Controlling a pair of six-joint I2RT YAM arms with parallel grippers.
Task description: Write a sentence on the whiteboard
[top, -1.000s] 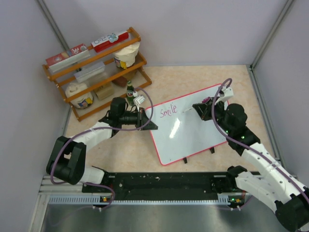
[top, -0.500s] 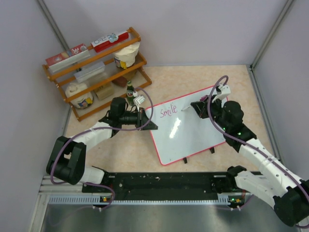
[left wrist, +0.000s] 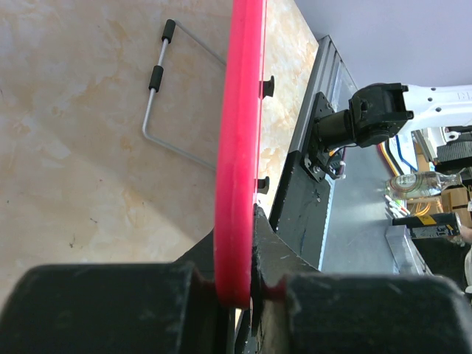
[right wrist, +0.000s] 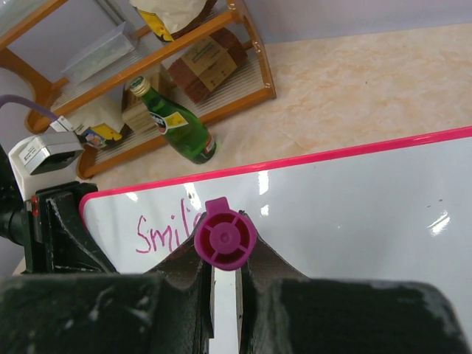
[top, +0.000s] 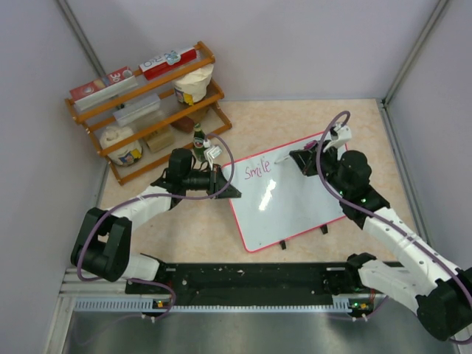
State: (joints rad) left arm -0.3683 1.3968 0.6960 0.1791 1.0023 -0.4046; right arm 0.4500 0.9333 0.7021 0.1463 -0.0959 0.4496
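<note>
Pale marbled desk point(top: 295, 118) enclosed by plain grey walls, seen from above. At 10 o'clock stands a wooden rack point(top: 88, 122) with three slatted shelves. Its top shelf holds long red and white boxes point(top: 168, 60) lying flat. The middle shelf holds a clear plastic tub point(top: 136, 110) and a white lidded pot point(top: 194, 85). The bottom shelf holds a white-lidded jar point(top: 122, 144) and brown packets; a green glass bottle point(top: 198, 140) stands on the desk in front of the rack.

Right of centre, the whiteboard point(top: 295, 206) sits propped at a slant on small black feet, its thin red-pink frame rounded at the corners. The sentence point(top: 257, 169), in thin pink cursive, reads only "Smile" and lies near the board's 10 o'clock corner.

The left gripper point(top: 221, 183) is clamped on the board's frame at its 9 o'clock edge; the left wrist view shows the fingers pinching the red rim.

The right gripper point(top: 299, 161) hovers near the board's 12 o'clock edge, closed around a marker point(right wrist: 225, 240) with a magenta end cap. From the right wrist view, the marker hides the word's last letter.
</note>
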